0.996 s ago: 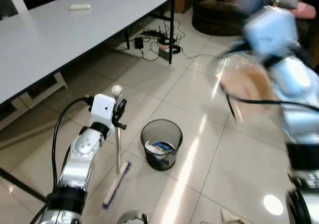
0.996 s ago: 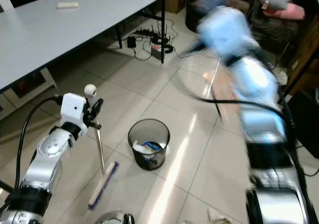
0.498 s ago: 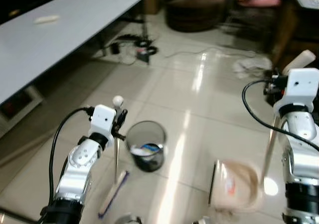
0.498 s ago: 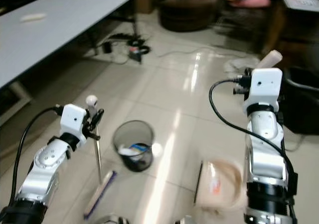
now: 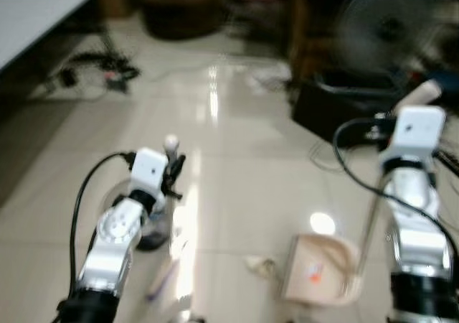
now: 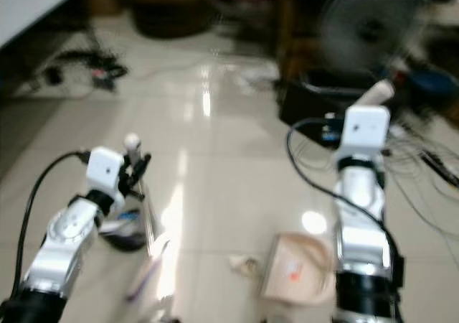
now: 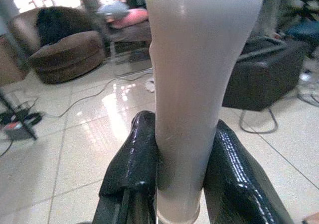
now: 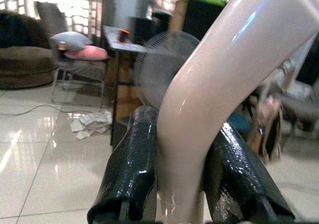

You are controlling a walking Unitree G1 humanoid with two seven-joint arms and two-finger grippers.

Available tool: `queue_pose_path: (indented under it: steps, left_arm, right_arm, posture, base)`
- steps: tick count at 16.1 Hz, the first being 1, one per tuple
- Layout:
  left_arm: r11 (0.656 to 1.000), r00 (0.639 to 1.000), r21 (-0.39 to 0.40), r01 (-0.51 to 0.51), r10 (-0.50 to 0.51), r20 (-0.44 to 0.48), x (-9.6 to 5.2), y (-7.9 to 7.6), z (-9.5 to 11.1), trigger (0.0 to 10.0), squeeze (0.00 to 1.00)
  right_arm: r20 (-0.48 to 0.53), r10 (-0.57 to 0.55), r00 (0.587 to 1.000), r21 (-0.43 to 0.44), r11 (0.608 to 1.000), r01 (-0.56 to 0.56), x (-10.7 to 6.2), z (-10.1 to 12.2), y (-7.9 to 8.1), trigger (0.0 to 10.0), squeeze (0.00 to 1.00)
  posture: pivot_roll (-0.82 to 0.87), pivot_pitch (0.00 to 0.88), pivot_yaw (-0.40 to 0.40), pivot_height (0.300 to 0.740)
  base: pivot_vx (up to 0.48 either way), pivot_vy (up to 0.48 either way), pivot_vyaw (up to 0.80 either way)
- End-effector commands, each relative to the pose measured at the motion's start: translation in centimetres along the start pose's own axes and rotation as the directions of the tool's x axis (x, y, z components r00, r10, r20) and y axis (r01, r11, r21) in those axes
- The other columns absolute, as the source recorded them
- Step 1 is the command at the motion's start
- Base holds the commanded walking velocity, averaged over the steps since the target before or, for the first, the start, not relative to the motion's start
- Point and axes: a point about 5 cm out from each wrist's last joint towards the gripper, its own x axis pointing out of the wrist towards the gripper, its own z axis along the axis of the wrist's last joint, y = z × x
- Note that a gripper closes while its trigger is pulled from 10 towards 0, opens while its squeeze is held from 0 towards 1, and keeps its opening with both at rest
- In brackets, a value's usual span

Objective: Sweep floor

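Left gripper (image 7: pixel 172 179) is clamped on the broom handle (image 7: pixel 199 84), both black fingers (image 7: pixel 132 169) pressed against its sides. The broom (image 5: pixel 169 215) stands upright, its bristle end (image 5: pixel 162 280) on the floor, blurred. Right gripper (image 8: pixel 179 184) is clenched on the dustpan handle (image 8: pixel 209 99), a fingertip either side of the curved shaft.

Landmark: the dustpan (image 5: pixel 315 271) rests on the tile floor (image 5: pixel 237 165) just in front of the right arm. A small crumpled scrap (image 5: pixel 259 266) lies just beside the dustpan, on the broom's side, between the two tools. The dark bin (image 5: pixel 147 231) sits well apart from the dustpan, partly behind the left arm, close to the broom. Black box (image 5: pixel 344 100), fan (image 6: pixel 358 32) and loose cables (image 6: pixel 423 165) are beyond the dustpan.

Risks, judging from here:
- views are motion-blurred, so the scrap could be misjudged and missed
- broom may knock the bin, which sits right by it
- a stroke too hard could push the scrap past the pan
- dustpan may snag the cables nearby
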Motion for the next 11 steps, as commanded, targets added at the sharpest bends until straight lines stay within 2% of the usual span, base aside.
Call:
queue_pose_path:
  steps: [1, 2, 4, 6, 7, 8, 10, 11]
  left_arm:
    - [1.0, 0.999, 0.002, 0.01, -0.01, 0.045, 0.3, -0.4, 0.9, 10.0, 0.0]
    - [1.0, 0.999, 0.002, 0.01, -0.01, 0.051, 0.4, -0.4, 1.1, 10.0, 0.0]
    - [1.0, 0.998, 0.004, 0.011, -0.011, 0.059, 0.8, -0.5, 1.4, 10.0, 0.0]
    - [1.0, 0.997, -0.009, -0.027, 0.028, 0.07, 1.3, -0.1, 1.9, 10.0, 0.0]
    - [0.998, 0.994, -0.027, -0.049, 0.051, 0.096, 1.7, 0.3, 2.6, 10.0, 0.0]
    - [0.997, 0.991, -0.008, -0.072, 0.073, 0.11, 1.8, 0.5, 2.9, 10.0, 0.0]
    - [0.997, 0.991, -0.027, -0.076, 0.079, 0.109, 1.8, 0.7, 3.0, 10.0, 0.0]
    - [0.995, 0.985, -0.02, -0.093, 0.095, 0.143, 1.8, 0.9, 3.4, 10.0, 0.0]
  right_arm:
    - [0.025, -0.045, 0.999, 0.016, 0.999, 0.044, -0.2, 0.5, -1.0, 10.0, 0.0]
    - [0.019, -0.056, 0.998, 0.032, 0.998, 0.055, -0.2, 0.4, -1.1, 10.0, 0.0]
    - [-0.015, -0.07, 0.997, 0.05, 0.996, 0.071, -0.1, 0.1, -1.2, 10.0, 0.0]
    - [-0.041, -0.062, 0.997, 0.061, 0.996, 0.064, 0.2, -0.2, -1.0, 10.0, 0.0]
    - [-0.031, -0.045, 0.999, 0.051, 0.998, 0.046, 0.3, -0.2, -0.4, 10.0, 0.0]
    - [-0.013, -0.039, 0.999, 0.059, 0.997, 0.04, 0.3, -0.1, -0.1, 10.0, 0.0]
    - [0.014, -0.012, 1.0, 0.105, 0.994, 0.01, 0.2, 0.3, 0.4, 10.0, 0.0]
    - [0.016, 0.003, 1.0, 0.11, 0.994, -0.005, 0.2, 0.4, 0.5, 10.0, 0.0]
  posture:
    - [0.01, 0.046, 0.059, 0.74]
    - [0.01, 0.044, 0.06, 0.74]
    - [0.01, 0.047, 0.058, 0.74]
    - [0.02, 0.045, 0.057, 0.74]
    - [0.02, 0.048, 0.053, 0.74]
    - [0.02, 0.048, 0.053, 0.74]
    - [0.03, 0.044, 0.054, 0.74]
    - [0.03, 0.047, 0.055, 0.74]
  base:
    - [0.0, -0.401, -0.8]
    - [0.0, -0.401, -0.8]
    - [0.0, -0.398, 0.0]
    - [0.0, 0.0, 0.0]
    - [0.0, 0.45, 0.0]
    - [0.0, 0.45, 0.0]
    - [0.0, 0.0, 0.0]
    - [0.0, 0.0, 0.0]
